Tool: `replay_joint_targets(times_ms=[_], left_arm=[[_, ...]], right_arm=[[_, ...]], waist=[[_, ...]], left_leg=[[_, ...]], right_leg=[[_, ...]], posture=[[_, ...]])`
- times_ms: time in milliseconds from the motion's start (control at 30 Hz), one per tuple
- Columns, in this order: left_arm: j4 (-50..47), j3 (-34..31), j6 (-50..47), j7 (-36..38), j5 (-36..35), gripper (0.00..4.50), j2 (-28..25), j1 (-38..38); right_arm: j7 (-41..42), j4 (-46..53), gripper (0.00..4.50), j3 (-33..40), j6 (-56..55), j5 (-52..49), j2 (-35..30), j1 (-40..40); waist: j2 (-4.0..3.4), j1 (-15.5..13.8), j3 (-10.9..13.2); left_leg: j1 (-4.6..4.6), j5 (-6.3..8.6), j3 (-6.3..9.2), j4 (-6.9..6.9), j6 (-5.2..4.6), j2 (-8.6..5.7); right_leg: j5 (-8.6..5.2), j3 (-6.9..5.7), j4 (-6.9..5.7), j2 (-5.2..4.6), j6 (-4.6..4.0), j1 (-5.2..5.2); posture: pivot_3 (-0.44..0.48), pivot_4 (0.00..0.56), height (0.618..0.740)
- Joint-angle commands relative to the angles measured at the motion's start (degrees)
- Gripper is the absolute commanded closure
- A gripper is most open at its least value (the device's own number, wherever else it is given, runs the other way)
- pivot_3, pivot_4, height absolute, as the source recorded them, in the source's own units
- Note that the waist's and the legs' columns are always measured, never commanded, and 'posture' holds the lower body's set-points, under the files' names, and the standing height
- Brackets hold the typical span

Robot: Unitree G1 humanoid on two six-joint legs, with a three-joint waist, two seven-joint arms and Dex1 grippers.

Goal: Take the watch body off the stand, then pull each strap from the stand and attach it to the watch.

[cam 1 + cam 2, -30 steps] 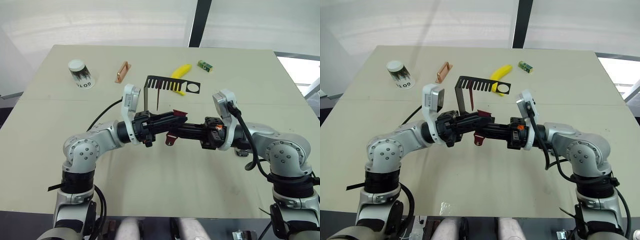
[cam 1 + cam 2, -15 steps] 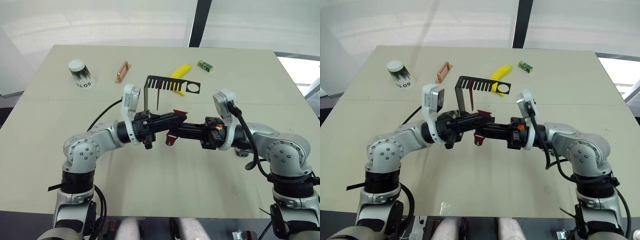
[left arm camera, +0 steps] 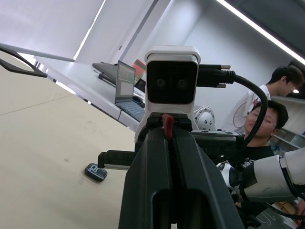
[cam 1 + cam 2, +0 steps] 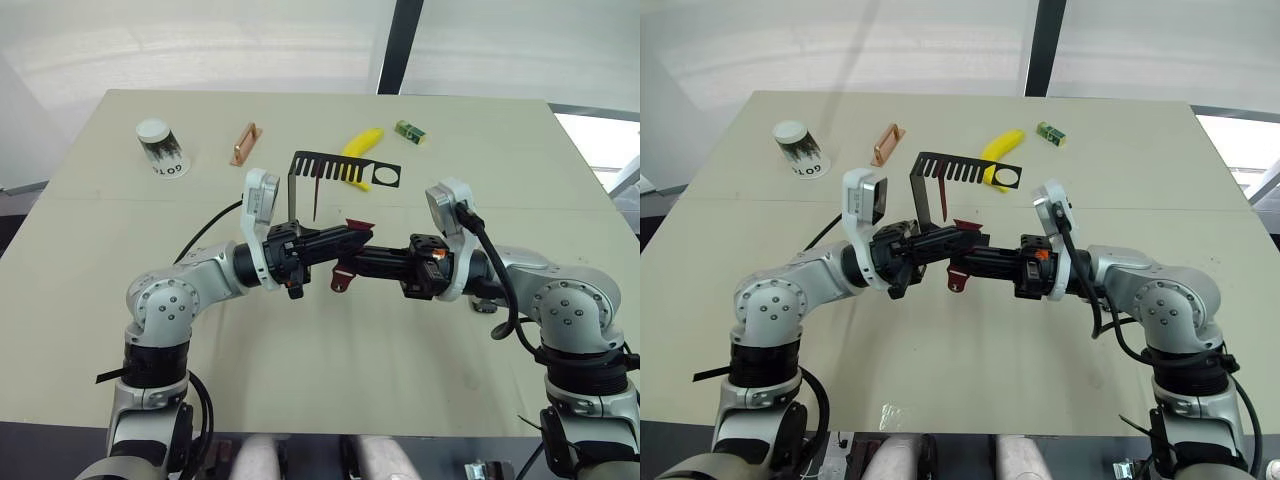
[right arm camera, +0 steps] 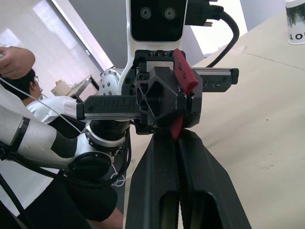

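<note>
**Strap** [image 4: 342, 281]: narrow flat maroon band, matte, with a rounded end. It is held in the air over the middle of the table [image 4: 330, 380], and its lower end hangs free below the fingers. It is gripped from both sides, probably to steady or re-grip it before it goes to the watch.

**Left gripper** [image 4: 360, 237]: black ribbed fingers pressed together, with a sliver of maroon pinched at the tips.

**Right gripper** [image 4: 347, 266]: fingers likewise closed on the same band, tip to tip with the left.

**Second strap** [image 4: 315, 201]: same maroon strip, hanging upright from the stand's comb; not yet pulled.

**Stand** [image 4: 345, 168]: thin black sheet metal with a slotted arm and a ring hole. It sits toward the far edge, near the middle.

**Watch body** [image 3: 96, 172]: small dark rounded case, apparently this one, lying flat on the table right of the middle by the right arm. It is off the stand and joined to nothing.

**Others, far edge:**
- Cup [image 4: 160, 147]: white paper, standing toward the far-left corner.
- Bar [image 4: 244, 144]: copper-coloured.
- Banana [image 4: 362, 142]: yellow, behind the stand.
- Box [image 4: 410, 131]: small and green.
</note>
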State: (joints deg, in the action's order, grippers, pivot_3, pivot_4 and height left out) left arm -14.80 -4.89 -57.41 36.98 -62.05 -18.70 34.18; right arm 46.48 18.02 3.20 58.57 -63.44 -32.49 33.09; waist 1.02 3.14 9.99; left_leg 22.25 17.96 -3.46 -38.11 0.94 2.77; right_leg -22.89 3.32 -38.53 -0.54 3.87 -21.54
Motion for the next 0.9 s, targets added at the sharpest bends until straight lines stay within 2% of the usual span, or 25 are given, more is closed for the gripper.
replay_joint_targets(times_ms=[33,67,167,267,633,733,800,900], left_arm=[[-0.7,-0.8,-0.3,0.2,-3.0,4.47,0.6,0.0],[-0.6,-1.1,-0.4,0.2,-3.6,4.47,0.8,-0.2],[-0.6,-1.7,0.6,-0.2,-3.5,3.58,1.4,-0.7],[-0.8,-2.0,0.7,-0.6,-3.9,2.15,1.5,-0.8],[-0.2,-2.4,1.1,-1.1,-4.7,2.15,2.2,-0.7],[0.4,-3.1,0.8,-1.5,-5.8,2.97,2.2,-0.3],[0.0,-2.5,0.4,-1.1,-5.3,3.88,1.4,-0.3],[-0.3,-1.7,0.4,-0.8,-4.8,3.88,0.9,-0.5]], right_arm=[[-1.3,0.8,4.5,2.8,-0.2,-1.6,-0.3,1.3],[-1.4,0.8,4.5,2.9,-0.2,-1.8,-0.3,1.3],[-1.7,0.8,4.5,3.0,-0.1,-2.1,-0.4,1.4],[-1.9,0.8,4.5,3.1,0.2,-2.3,-0.4,1.3],[-1.8,0.9,4.5,3.2,0.5,-2.4,-0.7,1.2],[-1.8,1.0,4.5,3.1,0.6,-2.4,-0.7,1.2],[-1.8,1.0,4.5,3.1,0.6,-2.4,-0.7,1.1],[-1.8,1.0,4.5,3.1,0.5,-2.3,-0.7,1.2]], waist=[[0.0,0.0,0.0],[0.0,0.0,0.0],[0.0,0.0,0.0],[0.0,0.0,0.0],[0.0,0.0,0.0],[0.0,0.0,0.0],[0.0,0.0,0.0],[0.0,0.0,0.0]], left_leg=[[0.0,0.0,0.0,0.0,0.0,0.0],[0.0,0.0,0.0,0.0,0.0,0.0],[0.01,0.0,0.0,0.0,0.0,0.0],[0.0,0.0,0.0,0.0,0.0,0.0],[0.01,0.0,0.0,0.0,0.0,0.0],[0.01,0.0,0.0,0.0,0.0,0.0],[0.0,0.0,0.0,0.0,0.0,0.0],[0.01,0.0,0.0,0.01,0.0,0.0]], right_leg=[[0.0,0.0,-0.01,0.0,0.0,0.0],[0.0,0.0,0.0,0.0,0.0,0.0],[0.0,0.0,0.0,0.0,0.0,0.0],[0.0,0.0,0.0,0.0,0.0,0.0],[0.0,0.0,0.11,0.0,0.0,0.0],[0.0,0.0,0.11,0.0,0.0,0.0],[0.0,0.0,0.15,0.0,0.0,0.0],[0.0,0.0,0.19,0.0,0.0,0.0]], posture=[[0.0,0.15,0.74],[0.0,0.15,0.74],[0.0,0.15,0.74],[0.0,0.15,0.74],[0.0,0.15,0.74],[0.0,0.15,0.74],[0.0,0.15,0.74],[0.0,0.15,0.74]])
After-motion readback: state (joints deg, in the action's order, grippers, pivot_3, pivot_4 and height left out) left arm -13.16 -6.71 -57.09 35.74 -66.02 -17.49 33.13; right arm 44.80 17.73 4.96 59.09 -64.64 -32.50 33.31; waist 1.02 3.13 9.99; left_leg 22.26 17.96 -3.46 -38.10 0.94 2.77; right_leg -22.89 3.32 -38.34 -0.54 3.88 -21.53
